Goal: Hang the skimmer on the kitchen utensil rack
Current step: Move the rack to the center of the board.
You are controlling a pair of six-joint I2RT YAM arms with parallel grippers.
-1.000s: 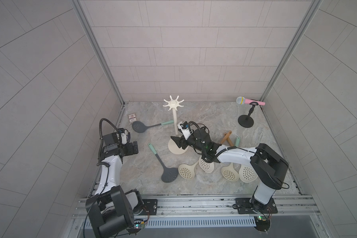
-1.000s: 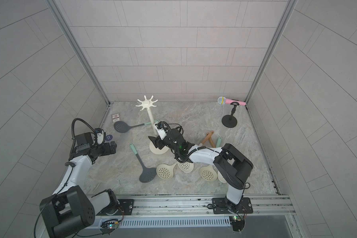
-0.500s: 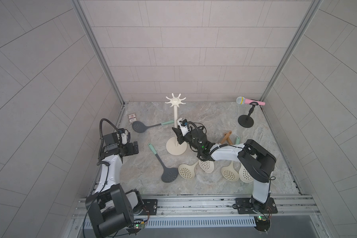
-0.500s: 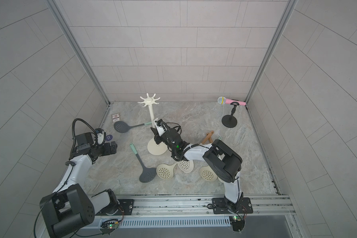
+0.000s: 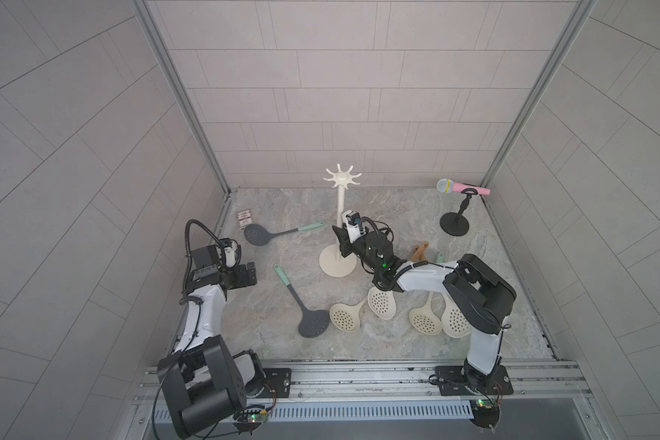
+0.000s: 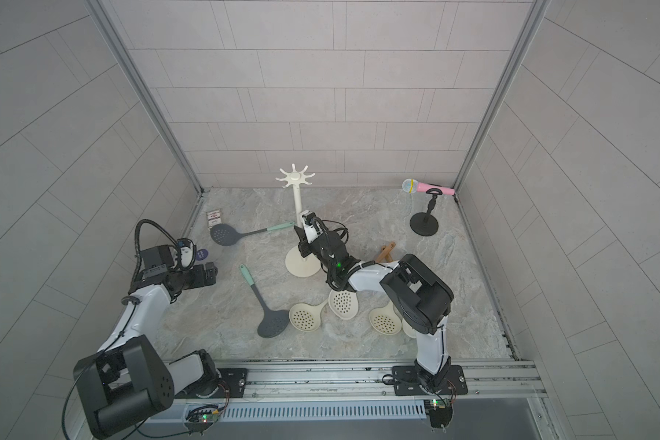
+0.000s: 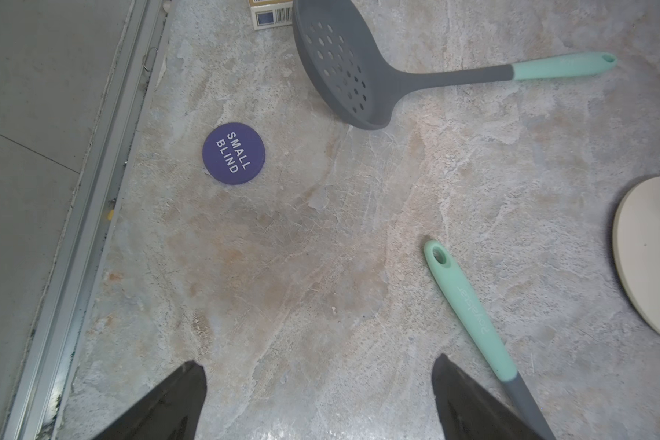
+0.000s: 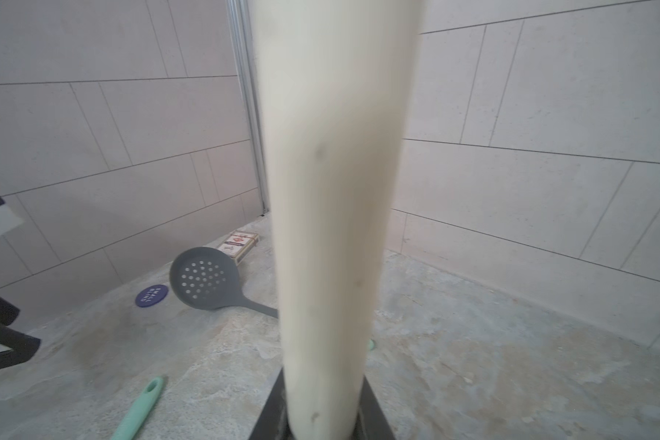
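The right gripper (image 5: 342,244) is clamped low on the rack (image 5: 340,202), a cream stand with a thin pole, round base and star crown of hooks, standing upright mid-counter (image 5: 397,213). The left gripper (image 7: 319,381) hangs near the counter's left edge, jaws wide apart and holding nothing. Grey skimmers (image 5: 258,233) and cream skimmers (image 5: 345,316) lie flat on the counter.

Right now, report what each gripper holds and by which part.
The right gripper is shut on the kitchen utensil rack, clamping the lower part of its upright pole. The left gripper is open and holds nothing.
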